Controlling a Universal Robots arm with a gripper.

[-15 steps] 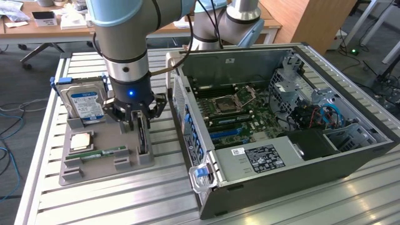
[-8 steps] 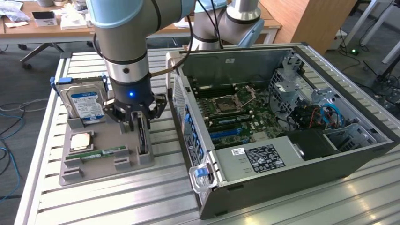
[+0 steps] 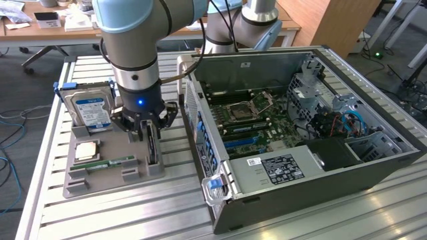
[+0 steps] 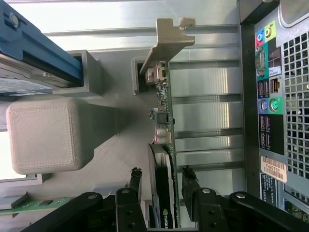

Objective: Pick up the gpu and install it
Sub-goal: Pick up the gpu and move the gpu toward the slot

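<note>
Black fingers [image 4: 135, 180] of the gripper [image 4: 161, 174] stand either side of the gpu [image 4: 165, 108]; jaws apart, slight gap showing on each side, nothing clamped. Gpu stands on edge in its slot of the grey holder tray [image 3: 110, 180], silver bracket [image 4: 170, 38] at the end away from the fingers. Arm [image 3: 133, 55] vertical, wrist pointing straight down over the tray, between hard drive [image 3: 92, 111] and open PC case [image 3: 307, 185]
</note>
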